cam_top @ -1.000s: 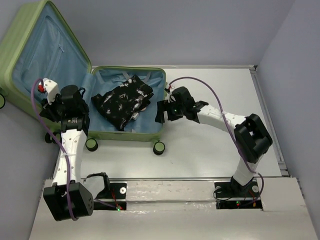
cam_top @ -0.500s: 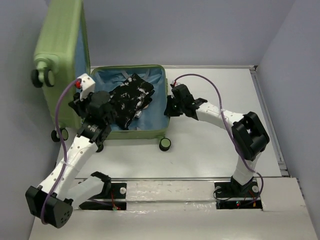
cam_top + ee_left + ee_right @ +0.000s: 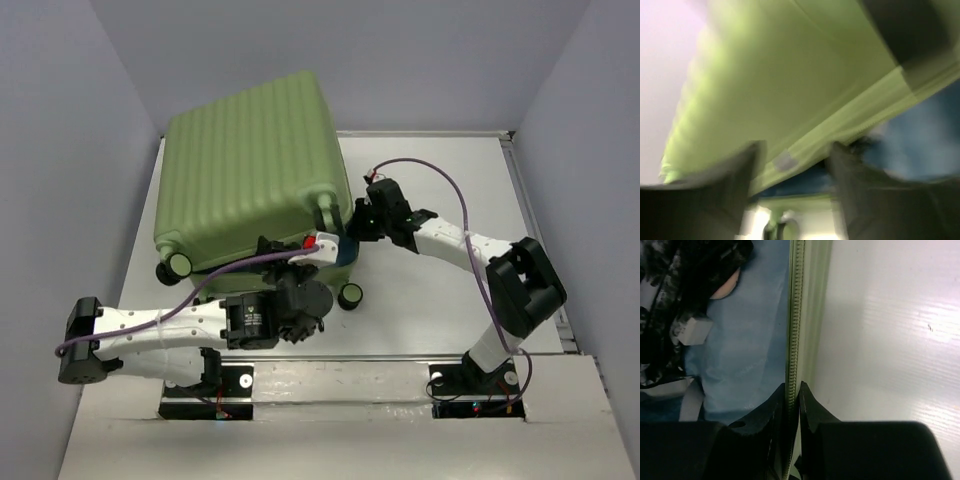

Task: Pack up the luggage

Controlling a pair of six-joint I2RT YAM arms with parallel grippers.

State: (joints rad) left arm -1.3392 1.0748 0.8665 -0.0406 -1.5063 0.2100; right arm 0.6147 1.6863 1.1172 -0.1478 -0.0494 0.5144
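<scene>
Regarding the luggage (image 3: 250,170): parked on the left half of the surface (image 3: 440,170), ribbed lid tilted down over the base but not yet seated. Along the right edge, a gap open enough to show blue lining (image 3: 745,340) and a dark patterned garment (image 3: 685,270) from the right wrist view. At the near corner, 1 wheel (image 3: 351,296) out on the surface.

Right tool (image 3: 792,390): clenched on the base's zippered rim, 1 finger on each side of it. Left tool (image 3: 795,160): released, fingers spread just under the lid's near edge. Blurred view, but nothing seen clamped between them.

Likely trouble from here:
- Lowering the lid further with the right tool on the rim would probably pinch its fingers between the 2 shells, or leave the lid propped.
- Same hazard for the left tool beneath the lid edge.
- Letting go of the rim too soon could let the base roll on its wheels and the shells misalign.
- Garment close to the rim, so fabric may snag in the zipper line.
</scene>
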